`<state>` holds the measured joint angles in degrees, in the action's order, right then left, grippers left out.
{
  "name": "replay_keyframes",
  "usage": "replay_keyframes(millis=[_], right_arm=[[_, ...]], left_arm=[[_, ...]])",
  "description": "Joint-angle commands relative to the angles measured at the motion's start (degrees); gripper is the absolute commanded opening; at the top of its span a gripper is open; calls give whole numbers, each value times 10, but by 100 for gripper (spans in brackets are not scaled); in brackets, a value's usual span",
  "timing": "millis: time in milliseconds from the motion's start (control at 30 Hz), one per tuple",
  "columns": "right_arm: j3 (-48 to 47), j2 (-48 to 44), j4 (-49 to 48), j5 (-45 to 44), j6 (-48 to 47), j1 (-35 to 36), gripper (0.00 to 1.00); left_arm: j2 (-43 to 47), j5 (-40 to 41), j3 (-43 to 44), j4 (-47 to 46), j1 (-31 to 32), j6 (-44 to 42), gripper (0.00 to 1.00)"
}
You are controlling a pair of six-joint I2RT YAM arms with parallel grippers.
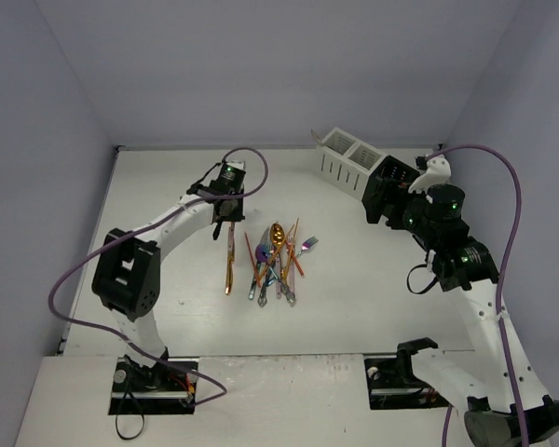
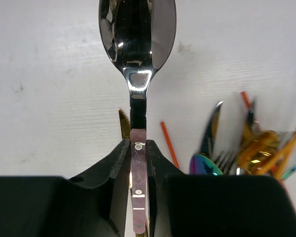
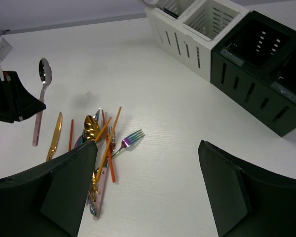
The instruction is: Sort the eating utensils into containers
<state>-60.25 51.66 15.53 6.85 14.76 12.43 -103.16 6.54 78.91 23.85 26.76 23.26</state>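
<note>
**A spoon (image 2: 137,39) in the left tool (image 2: 138,163)**

We see the spoon clamped by its pink handle in the left tool, just left of the utensil pile (image 1: 278,265) in the middle of the desk (image 1: 168,279). The white caddy (image 3: 187,34) and black caddy (image 3: 256,69) stand at the far right corner. The right tool (image 3: 144,148) gapes wide, empty.

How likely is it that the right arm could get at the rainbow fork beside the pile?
Probably yes. The fork sticks out of the pile on the side nearest the right pincer, which is open, with only bare table between them. Its handle end may be tucked under other pieces.
</note>
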Motion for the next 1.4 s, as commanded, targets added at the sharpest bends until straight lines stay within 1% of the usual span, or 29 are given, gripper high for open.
replay_keyframes(millis=[0, 67, 167, 267, 467, 667, 800, 867, 1000, 1133, 1200, 1267, 1300, 1367], right_arm=[[-66, 36, -38, 70, -14, 8, 81], [-87, 62, -38, 82, -15, 18, 81], [-121, 97, -40, 81, -19, 54, 80], [-167, 132, -42, 62, -21, 116, 80], [-227, 192, -61, 63, -13, 160, 78], [-251, 232, -78, 45, -13, 197, 77], [-259, 260, -96, 34, -13, 211, 72], [-264, 271, -103, 31, -11, 212, 67], [-269, 287, -112, 15, -10, 212, 55], [-269, 300, -115, 4, -10, 212, 35], [-266, 299, -114, -1, -10, 212, 22], [-261, 296, -114, -7, -14, 212, 10], [-257, 294, -115, -14, -17, 212, 1], [-255, 291, -115, -19, -21, 212, 0]], left_arm=[[150, -52, -9, -112, 14, -81, 0], [184, -65, -28, -153, 31, -104, 0], [232, -90, -54, -192, 66, -130, 0], [267, -104, -61, -209, 100, -142, 0], [285, -122, -49, -204, 142, -165, 0], [292, -111, -46, -197, 167, -183, 0], [295, -102, -44, -193, 187, -197, 0], [292, -95, -42, -190, 191, -205, 0], [290, -88, -40, -189, 198, -215, 0], [286, -78, -40, -194, 202, -223, 0], [284, -74, -40, -194, 202, -224, 0], [282, -72, -42, -194, 202, -226, 0], [282, -71, -43, -195, 202, -227, 0], [279, -62, -47, -198, 202, -226, 0]])
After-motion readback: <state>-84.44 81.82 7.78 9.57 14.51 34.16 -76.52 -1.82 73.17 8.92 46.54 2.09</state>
